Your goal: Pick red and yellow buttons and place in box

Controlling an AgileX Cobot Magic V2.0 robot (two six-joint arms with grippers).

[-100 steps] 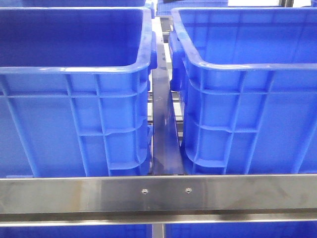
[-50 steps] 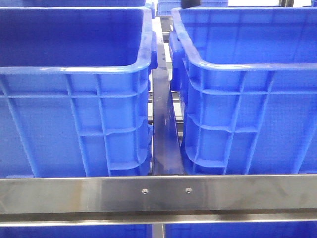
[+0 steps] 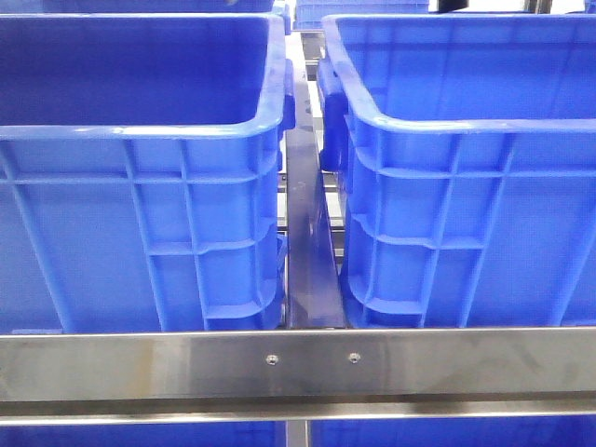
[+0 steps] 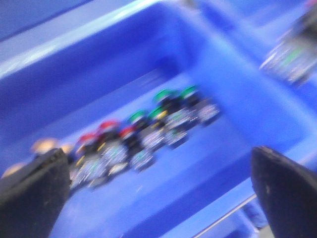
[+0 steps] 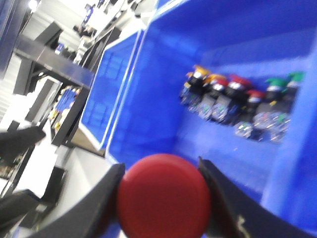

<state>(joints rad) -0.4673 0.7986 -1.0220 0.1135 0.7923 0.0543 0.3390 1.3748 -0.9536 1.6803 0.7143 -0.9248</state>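
My right gripper is shut on a round red button, held over a blue bin. In that bin lies a row of buttons with yellow-orange caps, red caps and green caps. My left gripper is open and empty above a blue bin; the view is blurred. In that bin are red-capped buttons, yellowish ones and green ones. The front view shows two large blue crates, left and right, and neither gripper.
A steel rail crosses in front of the crates, and a dark metal strip runs between them. The right wrist view shows grey shelving and a workshop beside the bin. More buttons show at the left wrist view's corner.
In the front view a dark shape stood at the top edge over the right crate half a second ago; it is further right now. The crates have not moved.
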